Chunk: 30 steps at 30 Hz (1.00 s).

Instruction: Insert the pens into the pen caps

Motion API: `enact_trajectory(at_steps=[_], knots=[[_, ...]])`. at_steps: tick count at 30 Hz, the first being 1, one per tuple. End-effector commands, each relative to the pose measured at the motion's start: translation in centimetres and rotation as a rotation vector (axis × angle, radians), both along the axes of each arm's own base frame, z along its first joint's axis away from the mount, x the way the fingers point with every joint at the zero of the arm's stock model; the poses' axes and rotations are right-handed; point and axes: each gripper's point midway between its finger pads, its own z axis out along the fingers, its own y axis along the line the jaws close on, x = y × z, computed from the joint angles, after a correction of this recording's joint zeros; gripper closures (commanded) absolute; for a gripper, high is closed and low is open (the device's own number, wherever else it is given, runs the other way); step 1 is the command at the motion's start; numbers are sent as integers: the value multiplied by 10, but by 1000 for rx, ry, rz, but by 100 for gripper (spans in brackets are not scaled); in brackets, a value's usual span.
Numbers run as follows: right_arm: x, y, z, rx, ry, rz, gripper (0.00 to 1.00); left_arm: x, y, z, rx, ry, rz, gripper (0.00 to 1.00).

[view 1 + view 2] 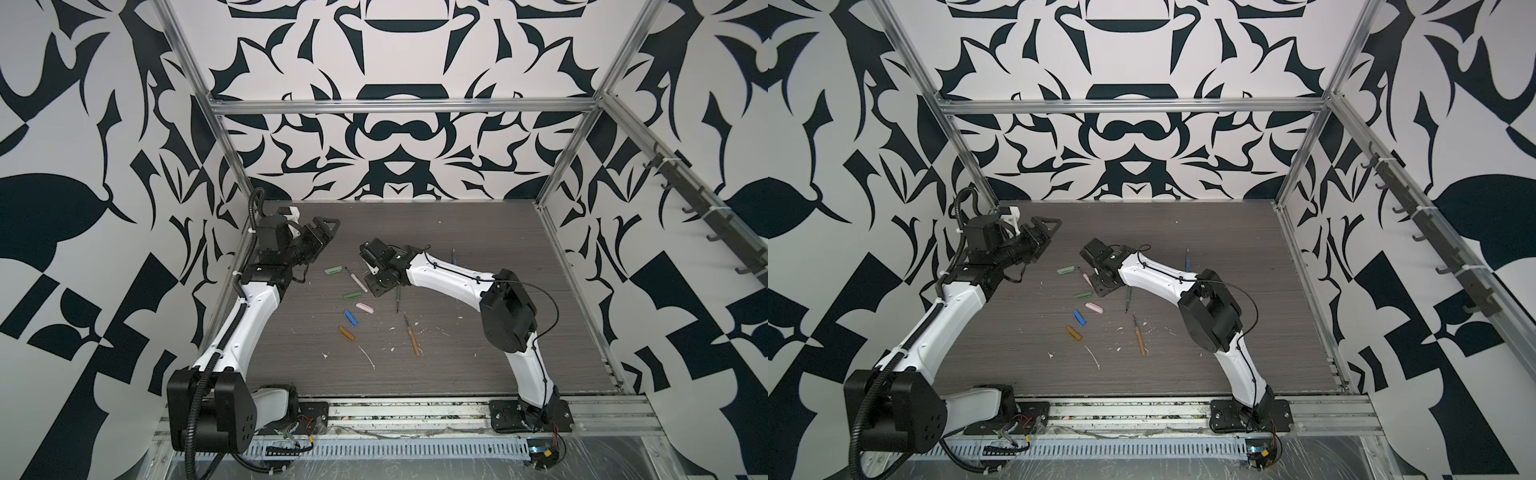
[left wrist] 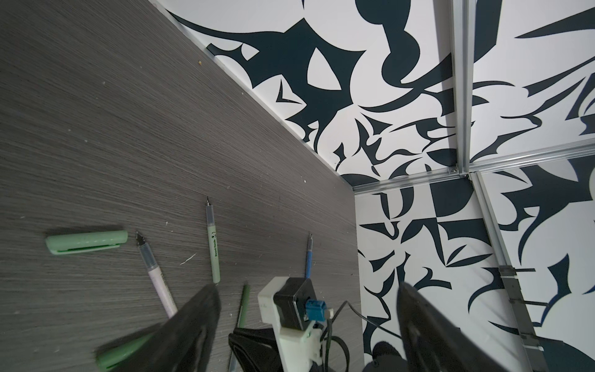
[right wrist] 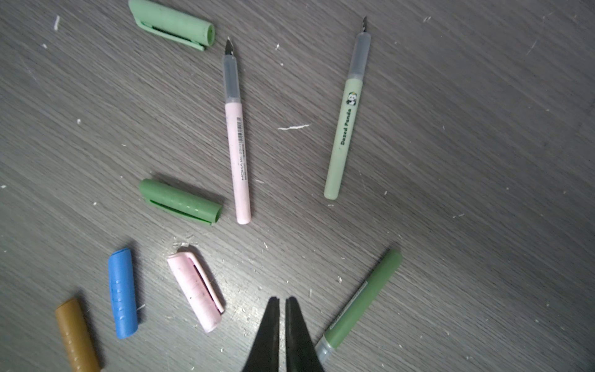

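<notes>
In the right wrist view my right gripper (image 3: 282,301) hangs shut and empty just above the table, between the pink cap (image 3: 196,291) and the dark green pen (image 3: 363,299). Around it lie the blue cap (image 3: 122,293), orange-brown cap (image 3: 77,335), dark green cap (image 3: 180,201), pale green cap (image 3: 172,24), pink pen (image 3: 238,138) and pale green pen (image 3: 346,128). In a top view the orange-brown pen (image 1: 412,336) and blue pen (image 1: 454,257) lie further right. My left gripper (image 2: 307,288) is open and empty, raised at the table's back left (image 1: 328,226).
White flecks and scuff marks (image 1: 368,357) dot the grey wood-grain table (image 1: 457,365). Patterned walls and aluminium frame posts (image 1: 544,195) close in the back and sides. The right arm (image 1: 440,270) reaches across the middle and covers the pale green pen in both top views.
</notes>
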Motion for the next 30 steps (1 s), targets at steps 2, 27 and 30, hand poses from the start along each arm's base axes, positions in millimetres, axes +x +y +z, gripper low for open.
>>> enact_trajectory(at_steps=[2,27,30], knots=[[6,-5,25,6,-51,-43,89,3,5,-2,3,2,13,12],[12,-24,26,-50,-97,-125,88,9,4,-16,-24,46,3,11],[12,-24,25,-49,-97,-123,88,9,4,-16,-28,49,3,11]])
